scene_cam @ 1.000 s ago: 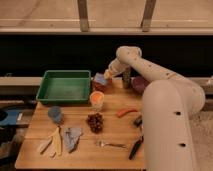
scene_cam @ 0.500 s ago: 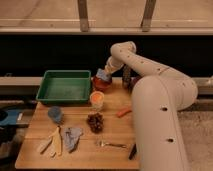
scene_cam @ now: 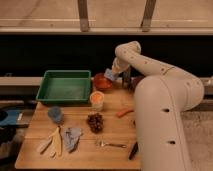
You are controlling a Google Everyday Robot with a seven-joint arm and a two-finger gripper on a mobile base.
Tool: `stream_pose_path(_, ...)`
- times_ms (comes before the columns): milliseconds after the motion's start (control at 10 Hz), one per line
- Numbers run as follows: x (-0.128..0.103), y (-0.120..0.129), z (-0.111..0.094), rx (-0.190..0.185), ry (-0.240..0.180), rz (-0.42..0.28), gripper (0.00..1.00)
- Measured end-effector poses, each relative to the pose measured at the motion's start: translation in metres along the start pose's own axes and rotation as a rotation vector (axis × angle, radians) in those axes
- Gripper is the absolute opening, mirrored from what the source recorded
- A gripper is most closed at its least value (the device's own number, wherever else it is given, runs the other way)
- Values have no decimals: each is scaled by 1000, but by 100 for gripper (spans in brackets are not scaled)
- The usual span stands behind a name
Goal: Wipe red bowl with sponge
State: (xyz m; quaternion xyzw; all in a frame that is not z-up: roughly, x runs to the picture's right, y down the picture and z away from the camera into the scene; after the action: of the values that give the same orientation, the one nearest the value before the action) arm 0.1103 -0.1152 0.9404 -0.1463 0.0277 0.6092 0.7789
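You held the gripper (scene_cam: 114, 71) at the table's (scene_cam: 115, 152) back edge, just above the right rim of the bowl (scene_cam: 101, 83), pinched shut on the sponge (scene_cam: 110, 75). The bowl sat upright, mouth up, just right of the tray (scene_cam: 66, 86) and behind the cup (scene_cam: 97, 100); being round, it had no long axis. The sponge's long axis seemed to slant down-left toward the bowl, though I could not tell for sure. I judged you were at the wiping step, the sponge at or near contact. Your next move called for light downward pressure and a sweep around the inside without tipping the bowl.
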Motion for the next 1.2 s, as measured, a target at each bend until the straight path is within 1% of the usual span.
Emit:
stream_pose_path(100, 4, 0, -3, -6, -2, 7, 0)
stream_pose_path(200, 8, 7, -5, -26, -1, 9, 0)
stream_pose_path(400, 14, 33, -9, -84, 5, -7, 0)
stream_pose_path(500, 16, 44, -10, -106, 11, -20, 0)
stream_pose_path(600, 20, 61, -11, -137, 24, -47, 0)
stream_pose_path(800, 16, 70, -9, -151, 34, -70, 0)
stream_pose_path(900, 8, 71, -5, -154, 32, -79, 0)
stream_pose_path(1200, -27, 63, 12, -141, 13, -95, 0)
